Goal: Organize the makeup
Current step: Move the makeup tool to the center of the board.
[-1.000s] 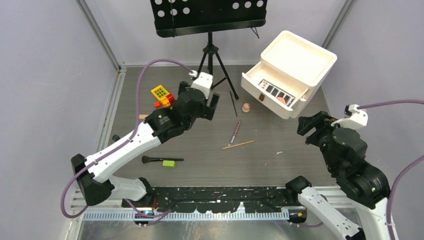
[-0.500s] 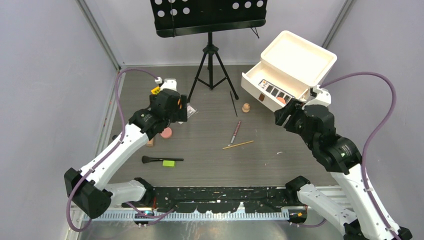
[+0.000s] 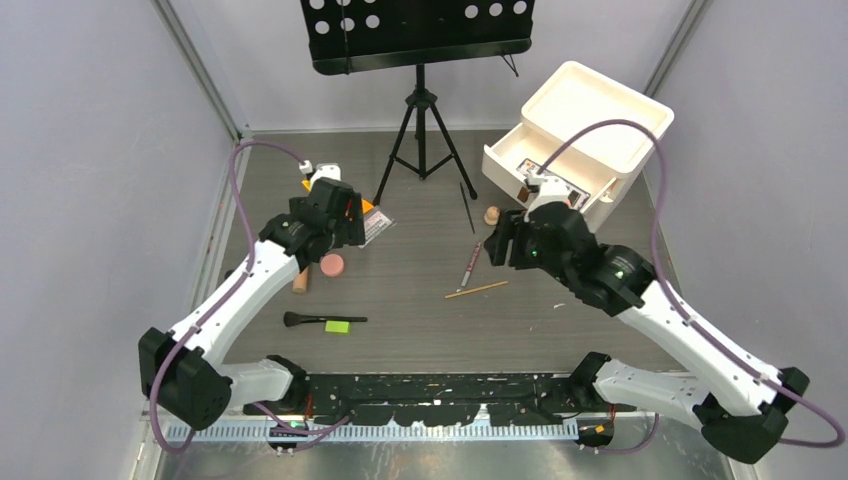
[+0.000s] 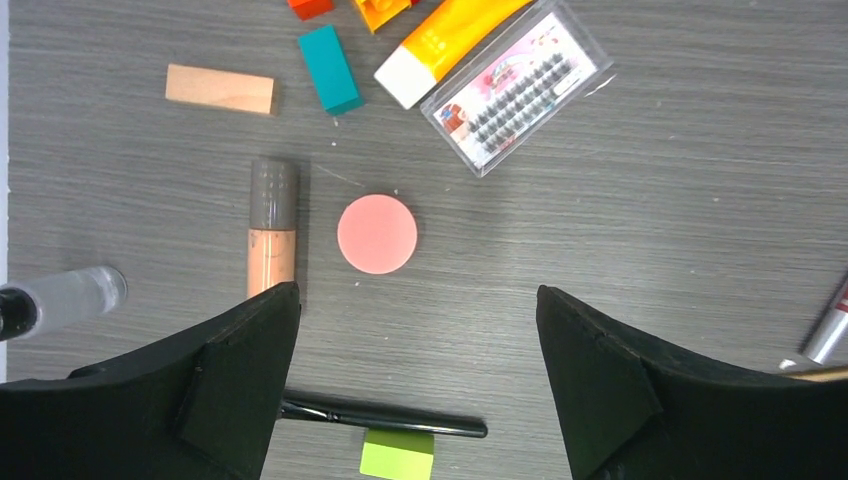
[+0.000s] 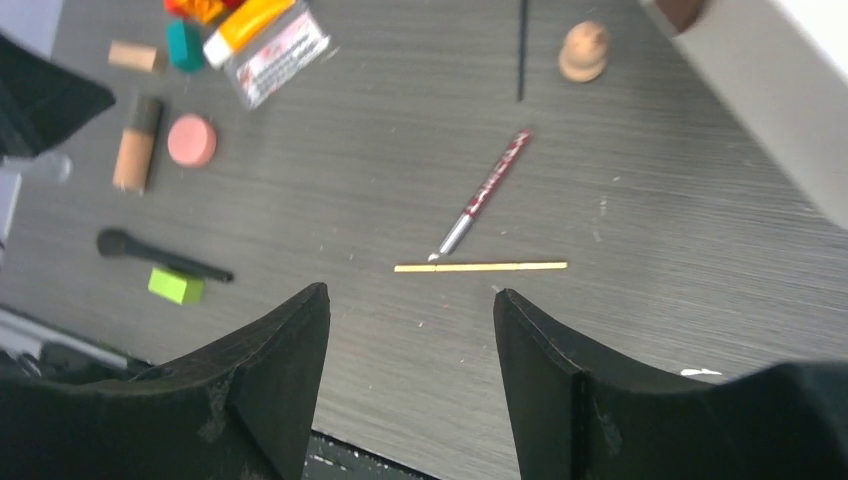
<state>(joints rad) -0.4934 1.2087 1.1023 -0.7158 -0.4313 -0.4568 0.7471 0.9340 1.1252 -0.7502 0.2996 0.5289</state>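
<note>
No legible text is showing in any view. The clear lash case (image 4: 517, 88) is carrying a pink printed card, but its lettering is reading too small to make out. The orange tube (image 4: 450, 35) is showing no readable marking.

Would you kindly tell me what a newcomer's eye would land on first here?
The white plastic drawer box, partly open, stands at the far right, beside a black music stand at the back. On the grey table, at its left, a round pink compact lies near the open left end effector; the open right end effector hovers near a thin yellow pencil.
</note>
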